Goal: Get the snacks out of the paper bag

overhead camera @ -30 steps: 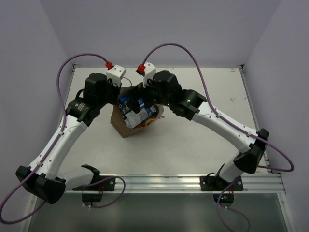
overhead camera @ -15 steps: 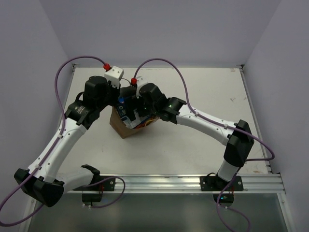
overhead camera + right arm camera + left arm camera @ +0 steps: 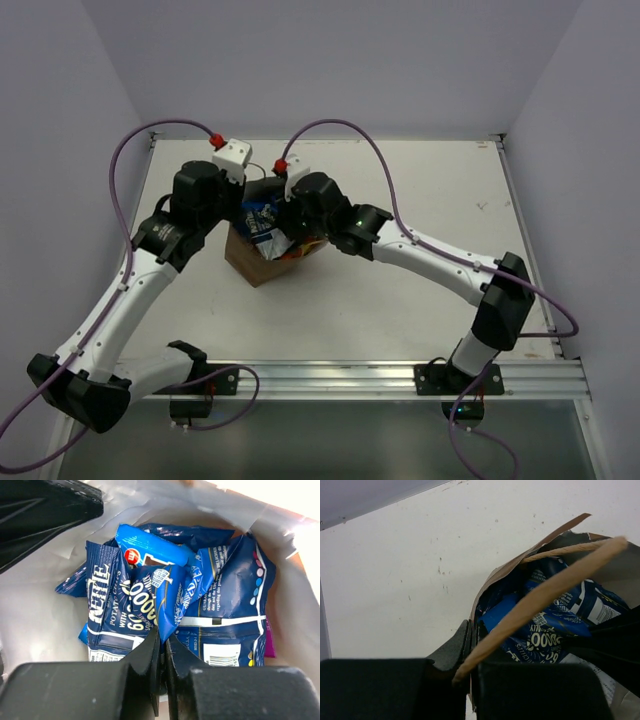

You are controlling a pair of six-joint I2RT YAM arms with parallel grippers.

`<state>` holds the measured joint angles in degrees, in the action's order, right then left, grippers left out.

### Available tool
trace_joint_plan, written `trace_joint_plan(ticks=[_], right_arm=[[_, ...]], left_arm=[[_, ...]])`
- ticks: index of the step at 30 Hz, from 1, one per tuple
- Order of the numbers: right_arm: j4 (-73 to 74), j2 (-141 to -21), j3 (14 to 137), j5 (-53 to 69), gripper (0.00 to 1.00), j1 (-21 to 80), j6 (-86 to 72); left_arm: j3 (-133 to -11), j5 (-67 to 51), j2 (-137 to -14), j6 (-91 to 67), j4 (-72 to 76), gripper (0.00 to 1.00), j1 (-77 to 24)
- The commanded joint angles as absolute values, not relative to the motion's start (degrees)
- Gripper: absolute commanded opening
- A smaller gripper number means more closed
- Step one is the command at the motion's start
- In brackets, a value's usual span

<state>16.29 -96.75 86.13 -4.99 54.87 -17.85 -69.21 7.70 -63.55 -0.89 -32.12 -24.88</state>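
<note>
Fingers of the left gripper (image 3: 472,652) are closed on the jagged rim of the plain brown kraft paper bag (image 3: 520,562), with a tan paper strip nipped between them. The right gripper (image 3: 162,642) is held inside the bag, its fingers pressed together on a folded edge of the glossy dark blue chip bag (image 3: 112,605). Just beyond those fingertips a small light blue wrapper (image 3: 150,547) is seen on the pile, and to their right a blue-and-white packet (image 3: 235,605).

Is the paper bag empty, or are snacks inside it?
Not empty: the paper bag holds blue snack packets piled inside.
</note>
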Motion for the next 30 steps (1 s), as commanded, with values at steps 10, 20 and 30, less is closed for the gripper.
trace_joint_plan(ticks=[10,20,30], right_arm=[[13.88,-82.27,88.5,-4.48,0.0,54.84,-7.48],[14.15,-73.48,85.96,-18.98,0.0,49.06,-0.44],[10.47,-83.41,73.74,-7.21,0.0,22.51,-9.75]], left_arm=[[-73.29,12.83,-60.2,-0.26,-24.7,0.0,-25.31],[-72.86,12.39,-62.84,4.13,-19.78,0.0,-25.4],[-74.97,9.67,-65.13,4.22,-19.42,0.0,-25.4]])
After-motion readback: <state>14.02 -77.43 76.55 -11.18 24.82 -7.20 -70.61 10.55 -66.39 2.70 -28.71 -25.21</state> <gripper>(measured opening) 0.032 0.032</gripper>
